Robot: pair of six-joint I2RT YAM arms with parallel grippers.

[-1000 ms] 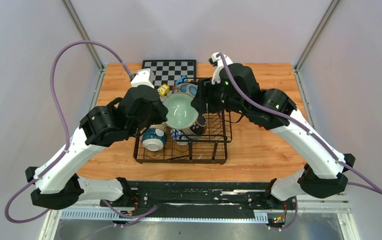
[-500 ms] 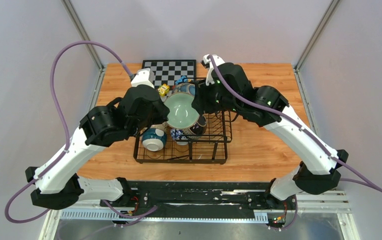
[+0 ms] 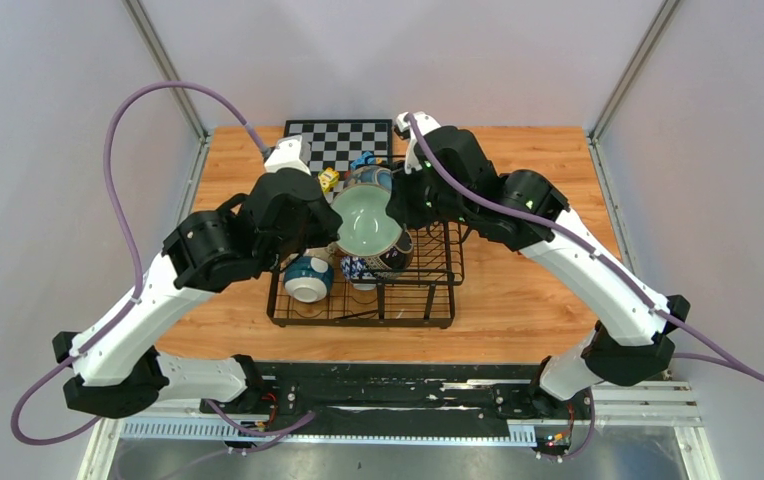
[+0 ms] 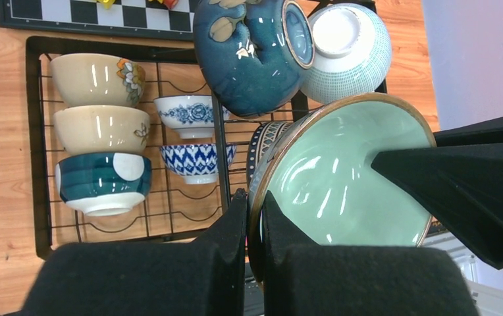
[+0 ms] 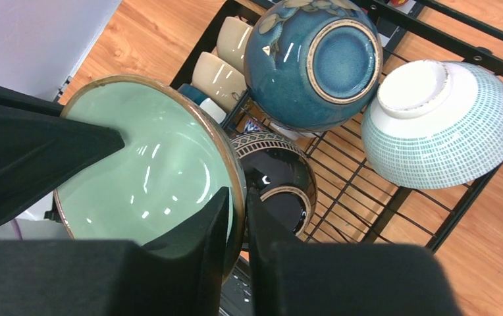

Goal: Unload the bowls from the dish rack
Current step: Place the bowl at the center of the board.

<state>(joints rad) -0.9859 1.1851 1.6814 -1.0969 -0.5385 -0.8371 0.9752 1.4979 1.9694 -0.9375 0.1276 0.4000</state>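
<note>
Looks like this one's barely off the ground. The mint green bowl (image 3: pixel 366 222) is tipped up on edge over the middle of the dish rack (image 3: pixel 358 322), with both arms on it. The left gripper (image 4: pixel 254 201) is clamped on the rim at about 9 o'clock. The right gripper (image 5: pixel 238 197) has a finger on each side of the rim at 3 o'clock, apparently pinching it too.

Every other bowl in view sits in the rack. The teal bowl (image 4: pixel 249 52) and white gridded bowl (image 4: pixel 351 49) are at 12 o'clock of the mint one. The dark patterned bowl (image 5: pixel 275 178) is right under it, and the blue-banded bowl (image 3: pixel 308 277) is at 8 o'clock. So it's probably first bowl mid-lift, with the rest left to do.
</note>
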